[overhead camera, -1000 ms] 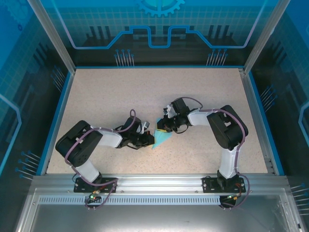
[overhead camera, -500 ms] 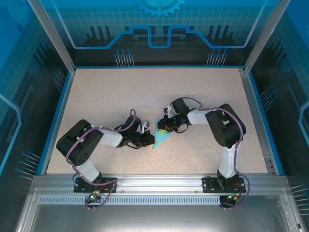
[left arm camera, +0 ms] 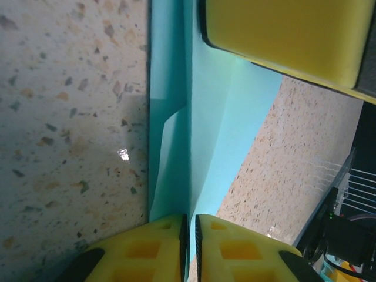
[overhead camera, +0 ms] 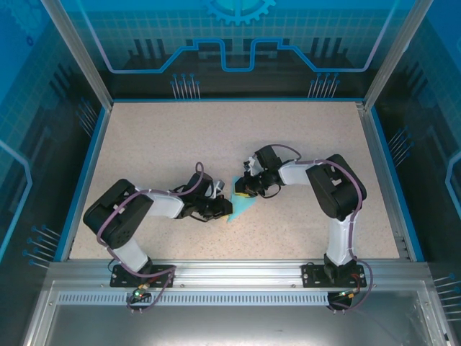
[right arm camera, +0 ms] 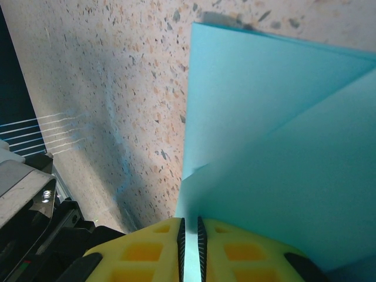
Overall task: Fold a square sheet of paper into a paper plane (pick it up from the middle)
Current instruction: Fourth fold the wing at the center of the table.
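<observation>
The turquoise paper (overhead camera: 241,207) is folded into a small creased shape at the table's middle, held between both grippers. My left gripper (overhead camera: 224,209) is shut on its left edge; in the left wrist view the folded paper (left arm camera: 200,147) runs up from between the yellow fingers (left arm camera: 147,252), with the right gripper's yellow finger (left arm camera: 288,35) at the top. My right gripper (overhead camera: 243,190) is shut on the paper's upper end; in the right wrist view the layered paper (right arm camera: 282,147) spreads away from its fingers (right arm camera: 141,249).
The speckled tabletop (overhead camera: 166,144) is ringed by a blue rim (overhead camera: 85,173). Both arms reach inward and meet at the centre. An aluminium frame rail (overhead camera: 230,270) runs along the near edge.
Both grippers keep hold of the paper. The right arm has shifted a little to the left; the paper has barely moved.
</observation>
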You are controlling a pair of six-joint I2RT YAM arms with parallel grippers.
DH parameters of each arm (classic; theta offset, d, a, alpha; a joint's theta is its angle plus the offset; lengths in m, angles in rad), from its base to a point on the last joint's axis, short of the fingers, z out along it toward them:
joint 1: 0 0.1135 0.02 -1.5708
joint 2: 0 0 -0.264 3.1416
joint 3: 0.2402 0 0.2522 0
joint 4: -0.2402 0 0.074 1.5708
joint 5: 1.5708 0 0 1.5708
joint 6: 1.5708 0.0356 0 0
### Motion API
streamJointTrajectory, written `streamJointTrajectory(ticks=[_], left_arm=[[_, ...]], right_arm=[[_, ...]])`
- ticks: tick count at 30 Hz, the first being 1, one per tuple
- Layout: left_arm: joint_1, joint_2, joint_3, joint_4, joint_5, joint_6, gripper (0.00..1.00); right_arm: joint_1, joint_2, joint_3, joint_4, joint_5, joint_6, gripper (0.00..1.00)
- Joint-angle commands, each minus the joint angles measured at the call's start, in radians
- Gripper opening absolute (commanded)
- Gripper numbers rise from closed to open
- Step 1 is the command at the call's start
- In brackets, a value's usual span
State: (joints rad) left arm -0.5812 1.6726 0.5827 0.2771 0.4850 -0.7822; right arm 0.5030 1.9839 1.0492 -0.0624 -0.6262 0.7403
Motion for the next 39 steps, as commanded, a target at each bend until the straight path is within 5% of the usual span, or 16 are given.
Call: streamJointTrajectory(ticks=[1, 11, 19, 29, 39], left_arm=[[-0.030, 0.001, -0.001, -0.134, -0.045, 0.025, 0.15], [-0.035, -0.057, -0.011, -0.210, -0.076, 0.047, 0.16], [-0.037, -0.055, 0.003, -0.271, -0.100, 0.045, 0.01], [-0.051, -0.097, -0.023, -0.312, -0.109, 0.035, 0.16], [-0.066, -0.069, 0.013, -0.413, -0.159, 0.035, 0.04]], right_arm=[[-0.007, 0.065, -0.009, -0.083, 0.074, -0.012, 0.17], [-0.005, 0.069, -0.010, -0.085, 0.074, -0.016, 0.17], [-0.002, 0.078, -0.003, -0.092, 0.077, -0.018, 0.17], [0.007, 0.087, 0.005, -0.112, 0.089, -0.026, 0.17], [0.014, 0.091, 0.012, -0.124, 0.101, -0.030, 0.17]])
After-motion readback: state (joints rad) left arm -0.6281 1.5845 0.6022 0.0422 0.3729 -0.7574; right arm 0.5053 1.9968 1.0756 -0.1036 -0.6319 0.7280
